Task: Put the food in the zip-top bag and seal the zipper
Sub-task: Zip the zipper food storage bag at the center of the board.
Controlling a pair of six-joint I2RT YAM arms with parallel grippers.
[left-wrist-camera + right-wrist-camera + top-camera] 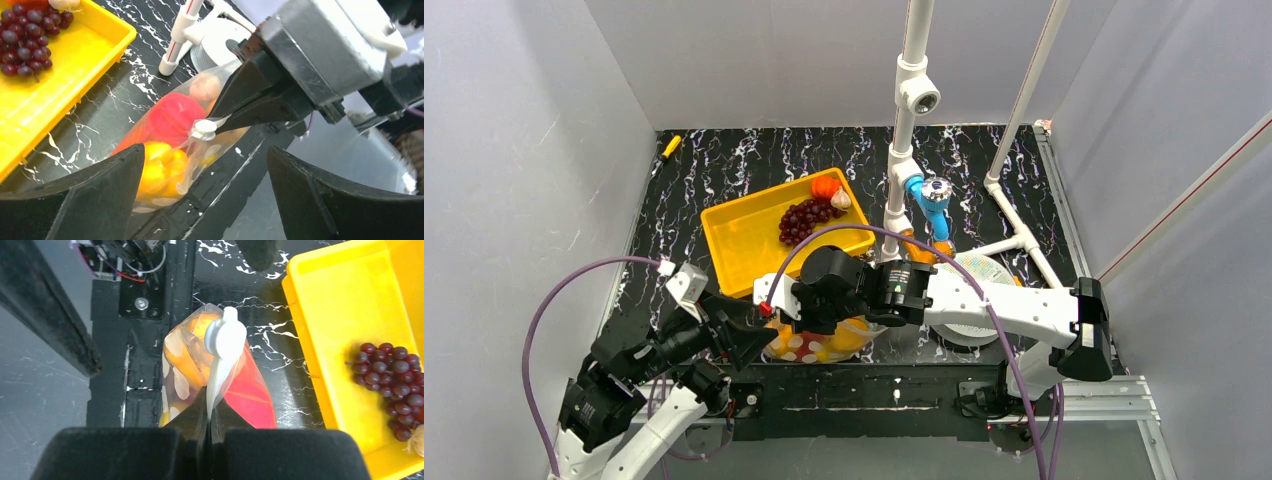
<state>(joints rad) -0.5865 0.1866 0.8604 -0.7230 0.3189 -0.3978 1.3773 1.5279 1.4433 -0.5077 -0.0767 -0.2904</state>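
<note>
Food sits in two places: glossy red, yellow and peach-coloured toy pieces (172, 117) are inside the clear crinkly zip-top bag (250, 390), which lies on the black white-veined table (724, 160) at its near edge, just beside the yellow rectangular plastic tray (340, 315), while a purple grape bunch (390, 370) lies in that tray. The right gripper (209, 410) is clenched on the bag's mouth edge next to a white round slider tab (225, 335), probably to hold the zipper strip taut and raised for sealing. The left gripper (205, 165) hangs with fingers spread wide, grasping nothing, the bag's end just ahead of them, seemingly ready to steady it. With grapes outside, a pinched mouth blocks loading. The right arm stretches low across a round white spool disc (979, 275), and white pipe posts (904, 130) stand to the right of the tray, crowding any reach.
</note>
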